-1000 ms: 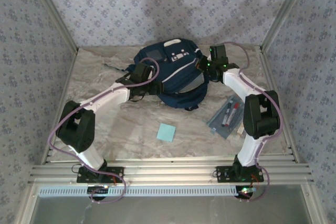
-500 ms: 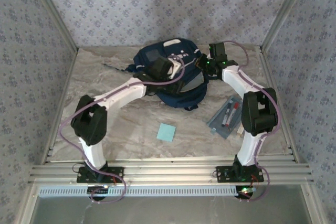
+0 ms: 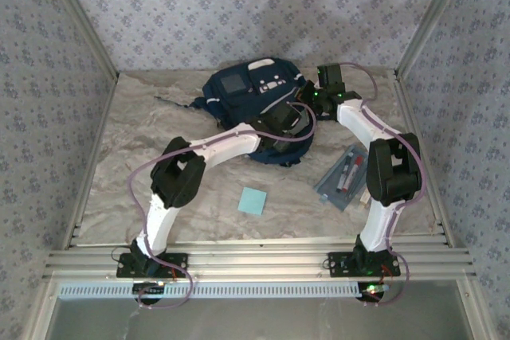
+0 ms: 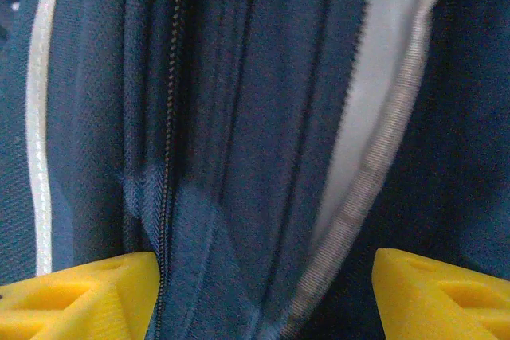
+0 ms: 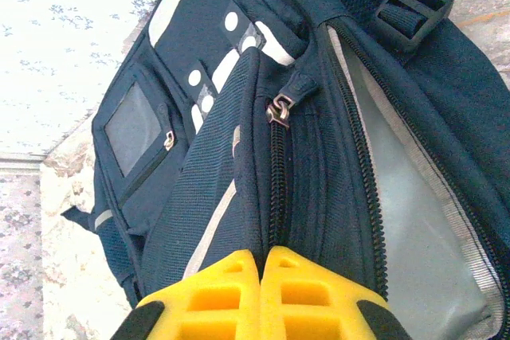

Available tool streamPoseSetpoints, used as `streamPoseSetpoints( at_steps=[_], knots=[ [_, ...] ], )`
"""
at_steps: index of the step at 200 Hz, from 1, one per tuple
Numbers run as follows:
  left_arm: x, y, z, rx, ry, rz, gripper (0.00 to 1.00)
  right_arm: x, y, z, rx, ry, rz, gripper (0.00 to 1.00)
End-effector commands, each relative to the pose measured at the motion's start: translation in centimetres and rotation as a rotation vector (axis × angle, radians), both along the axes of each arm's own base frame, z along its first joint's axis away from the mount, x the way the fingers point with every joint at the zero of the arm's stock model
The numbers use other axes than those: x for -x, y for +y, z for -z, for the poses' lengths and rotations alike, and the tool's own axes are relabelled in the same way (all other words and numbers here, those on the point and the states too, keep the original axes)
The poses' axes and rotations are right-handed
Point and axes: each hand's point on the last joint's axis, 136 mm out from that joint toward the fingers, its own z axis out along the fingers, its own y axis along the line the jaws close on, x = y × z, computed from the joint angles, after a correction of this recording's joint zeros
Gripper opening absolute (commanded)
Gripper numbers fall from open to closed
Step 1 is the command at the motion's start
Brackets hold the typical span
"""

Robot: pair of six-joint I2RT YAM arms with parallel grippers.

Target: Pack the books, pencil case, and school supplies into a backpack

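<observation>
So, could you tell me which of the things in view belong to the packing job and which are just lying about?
Part of the job:
backpack, main zip open, fabric pinched by the right gripper
pencil case, lying on the table
light-blue note pad, also on the table

Just surroundings:
the marbled table itself
patterned walls

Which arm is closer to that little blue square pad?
Left. The left end effector hovers over the backpack's near edge, beyond the pad; the right end effector pinches backpack fabric farther back.
</observation>
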Motion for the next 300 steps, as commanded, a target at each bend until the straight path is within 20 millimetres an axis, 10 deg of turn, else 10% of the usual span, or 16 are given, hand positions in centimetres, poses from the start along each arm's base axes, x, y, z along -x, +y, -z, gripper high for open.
streamPoseSetpoints(
  at_steps=[1,29,63,75,122,177,243,265,289,300],
  knots=[
    [-4.5,3.1,-1.1,-0.131,-0.190,-0.159,0.70,-1.3,1.2,-4.4,-0.086,-0.129,-0.027,0.00],
    [-5.8,4.3,-1.7,-0.210,-0.294,-0.225,0.53,-1.1,1.3,-4.4,-0.098,-0.130,-0.028,0.00],
    [-5.5,3.6,-2.4,-0.155,-0.270,-0.202,0.00,-0.9,1.0,-4.6,-0.104,-0.139,-0.031,0.00],
    [-5.0,3.1,-2.5,-0.118,-0.236,-0.166,0.00,-0.8,0.5,-5.0,-0.105,-0.148,-0.023,0.03],
    [-2.6,1.6,-3.7,0.098,-0.097,-0.037,0.00,0.9,-3.8,-5.7,-0.054,-0.148,0.041,0.64],
    [-2.3,1.3,-4.3,0.143,-0.061,-0.013,0.00,1.9,-2.2,-2.4,-0.140,-0.081,0.027,0.73],
    [-1.9,1.7,-4.6,0.151,-0.063,-0.016,0.00,-0.2,3.6,1.7,-0.301,0.000,-0.036,0.62],
    [-1.8,2.0,-4.6,0.156,-0.057,-0.027,0.00,-1.1,4.3,1.7,-0.364,-0.018,-0.040,0.00],
    [-0.9,3.2,-5.7,0.263,0.040,-0.107,0.57,-1.2,4.8,0.6,-0.393,-0.056,-0.034,0.00],
    [-0.1,3.9,-6.8,0.350,0.107,-0.150,0.67,-1.0,5.4,0.2,-0.396,-0.067,-0.044,0.00]
  ],
)
